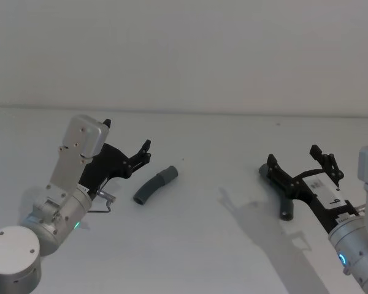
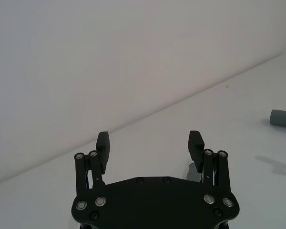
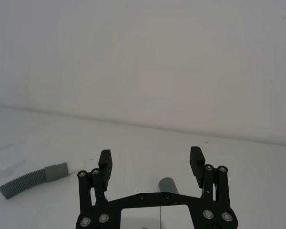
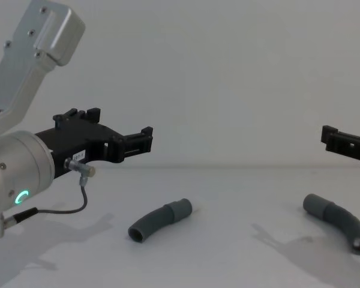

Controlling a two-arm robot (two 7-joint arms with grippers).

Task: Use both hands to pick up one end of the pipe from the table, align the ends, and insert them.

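The left black plastic two-finger end effector [image 1: 127,135], spread and empty, hangs beside one curved dark grey pipe piece [image 1: 154,185] on the flat white surface [image 1: 221,245]; the right end effector [image 1: 292,156], spread too, hangs over the other piece [image 4: 339,219]; probably each is ready to grab its own.

My left gripper [image 1: 127,135] carries a small white sticker [image 4: 76,157], my right gripper [image 1: 293,155] a white label [image 1: 327,188]; the dark print on both is too small for me to read.
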